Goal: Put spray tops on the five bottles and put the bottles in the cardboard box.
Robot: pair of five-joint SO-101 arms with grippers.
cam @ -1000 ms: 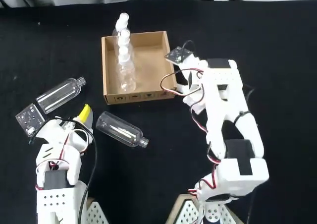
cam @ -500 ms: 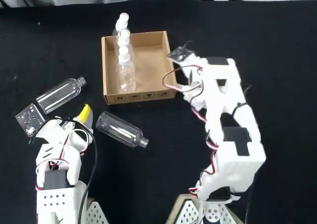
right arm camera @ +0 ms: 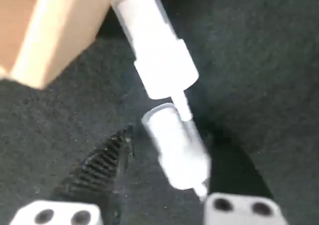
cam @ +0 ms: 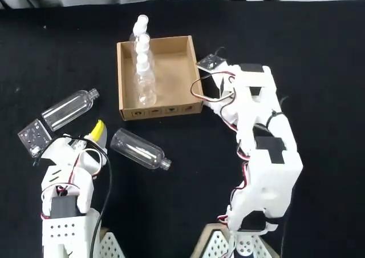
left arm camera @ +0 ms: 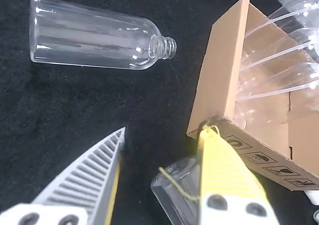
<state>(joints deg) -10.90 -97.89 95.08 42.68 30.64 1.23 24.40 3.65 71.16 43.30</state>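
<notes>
The cardboard box [cam: 165, 78] holds a row of clear bottles with white spray tops [cam: 142, 64] along one wall. Two capless bottles lie outside it on the black table, one [cam: 69, 108] [left arm camera: 94, 36] farther from the box than the other [cam: 140, 148] [left arm camera: 177, 190]. My left gripper [cam: 96, 133] [left arm camera: 163, 131] is open just above the table, with the nearer bottle's base beside its yellow finger [left arm camera: 224, 175]. My right gripper [right arm camera: 167, 135] is open, low by the box's corner [right arm camera: 45, 31]. One loose spray top [right arm camera: 179, 145] lies between its jaws, another [right arm camera: 159, 56] just beyond.
The right arm [cam: 256, 115] stands along the box's right side and covers the table there. Dark open table lies on the far side of the box and to the right.
The right arm has come down a little beside the box and its upper links have swung. The left arm and both loose bottles have stayed put.
</notes>
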